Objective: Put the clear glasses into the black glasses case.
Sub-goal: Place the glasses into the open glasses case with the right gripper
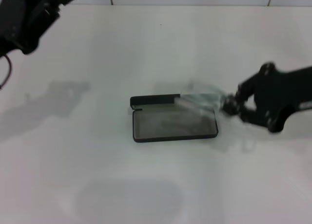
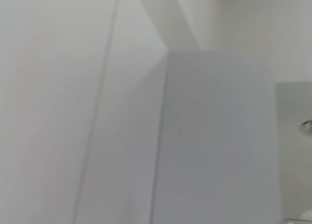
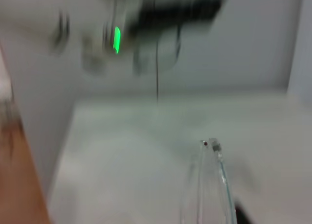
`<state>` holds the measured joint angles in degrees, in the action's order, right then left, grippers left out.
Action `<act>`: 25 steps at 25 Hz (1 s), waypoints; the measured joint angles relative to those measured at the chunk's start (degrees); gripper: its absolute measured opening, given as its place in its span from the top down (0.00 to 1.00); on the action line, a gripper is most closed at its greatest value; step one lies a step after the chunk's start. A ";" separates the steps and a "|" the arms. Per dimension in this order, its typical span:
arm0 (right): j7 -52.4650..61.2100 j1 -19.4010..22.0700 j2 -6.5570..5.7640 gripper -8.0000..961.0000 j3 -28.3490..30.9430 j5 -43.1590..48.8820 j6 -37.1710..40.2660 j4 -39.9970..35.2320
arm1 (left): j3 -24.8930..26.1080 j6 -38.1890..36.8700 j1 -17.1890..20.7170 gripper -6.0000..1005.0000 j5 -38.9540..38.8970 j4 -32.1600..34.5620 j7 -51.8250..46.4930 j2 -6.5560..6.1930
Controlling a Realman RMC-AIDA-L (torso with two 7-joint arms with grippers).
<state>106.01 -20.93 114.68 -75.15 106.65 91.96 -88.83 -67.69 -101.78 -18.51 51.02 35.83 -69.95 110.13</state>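
The black glasses case (image 1: 168, 126) lies open in the middle of the white table, grey lining up, with its lid (image 1: 155, 100) standing along the far side. The clear glasses (image 1: 197, 103) hang tilted over the case's right far corner, one end down toward the lining. My right gripper (image 1: 229, 106) holds them by their right end, just beyond the case's right edge. In the right wrist view the clear glasses (image 3: 213, 185) stretch away from the camera. My left gripper (image 1: 29, 14) is moving high at the far left, away from the case.
The white table (image 1: 97, 185) spreads around the case, with a tiled wall at the back. The left wrist view shows only pale wall panels (image 2: 214, 136). A dark device with a green light (image 3: 117, 39) shows in the right wrist view.
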 joint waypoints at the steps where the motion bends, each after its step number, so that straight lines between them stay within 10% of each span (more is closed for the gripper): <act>1: 3.18 -0.01 0.84 0.88 -2.05 5.11 0.28 -3.87 | 0.61 -0.07 0.14 0.92 0.55 0.18 -0.10 0.12; 14: 33.53 -13.95 1.46 0.88 -38.55 39.69 -13.31 -10.63 | 4.48 -0.36 2.01 0.92 2.93 0.34 1.33 2.50; 25: 37.67 -14.14 1.50 0.88 -48.45 47.37 -21.29 -7.38 | 6.38 -0.35 2.05 0.92 3.18 0.29 1.39 3.68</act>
<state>143.68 -35.08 116.18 -123.60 154.02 70.67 -96.21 -61.31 -102.12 -16.46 54.20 36.12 -68.56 113.81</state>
